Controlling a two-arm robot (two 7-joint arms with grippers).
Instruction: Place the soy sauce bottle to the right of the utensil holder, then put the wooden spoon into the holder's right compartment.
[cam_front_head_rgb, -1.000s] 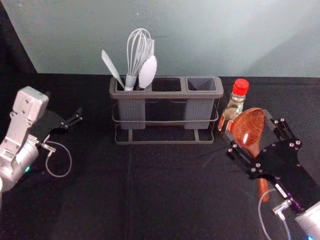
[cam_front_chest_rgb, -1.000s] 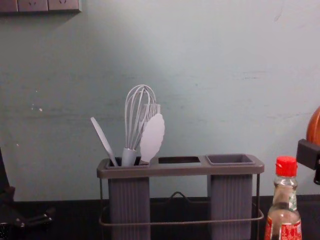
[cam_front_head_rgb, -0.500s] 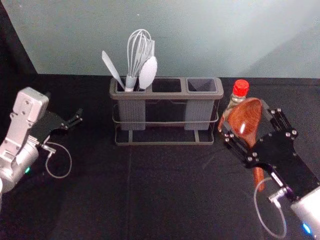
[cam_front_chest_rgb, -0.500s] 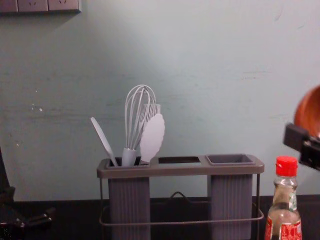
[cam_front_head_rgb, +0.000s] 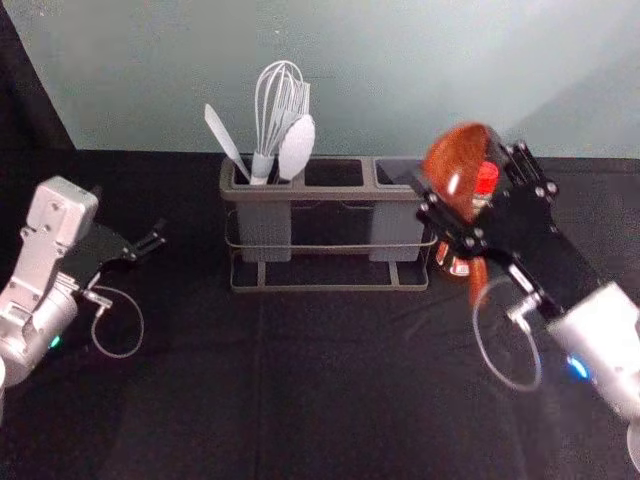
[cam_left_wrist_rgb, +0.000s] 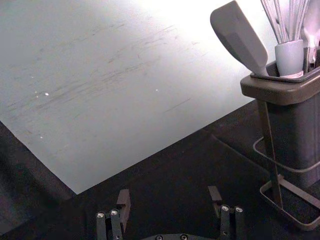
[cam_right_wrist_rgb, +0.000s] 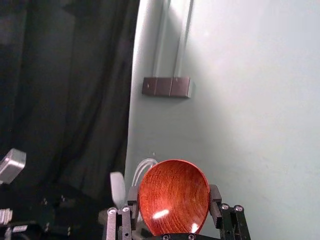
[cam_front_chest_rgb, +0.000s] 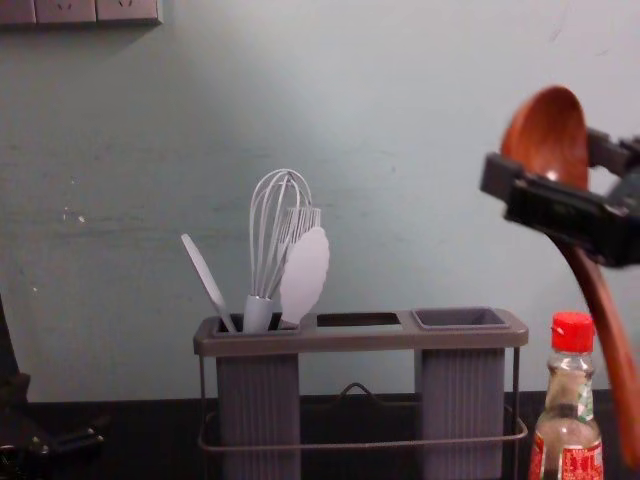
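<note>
The right gripper (cam_front_chest_rgb: 548, 165), spread bowl-wide, is clasping the wooden spoon (cam_front_chest_rgb: 545, 115) high, its handle slanting down rightward. At left, the left gripper (cam_front_head_rgb: 128, 211) is hanging open.

Black tabletop (cam_front_head_rgb: 340, 390); utensil holder (cam_front_chest_rgb: 360, 340); sauce bottle (cam_front_chest_rgb: 568, 400) beside

In the head view, soft light is spreading over the pale wall (cam_front_head_rgb: 350, 60), while a faint diagonal shadow is darkening its right side and the black cloth (cam_front_head_rgb: 350, 400) is swallowing most of the light. The right arm's casing (cam_front_head_rgb: 605, 325) is glaring nearly white beside a glowing blue lamp (cam_front_head_rgb: 578, 368), and the wooden spoon (cam_front_head_rgb: 452, 160) is blurring slightly. In the left wrist view, the wall is washing out to white in a broad patch. In the right wrist view, two sharp glints are shining in the spoon's bowl, and the curtain (cam_right_wrist_rgb: 75, 90) is sinking into deep darkness. In the chest view, the wall is looking dimmer.
</note>
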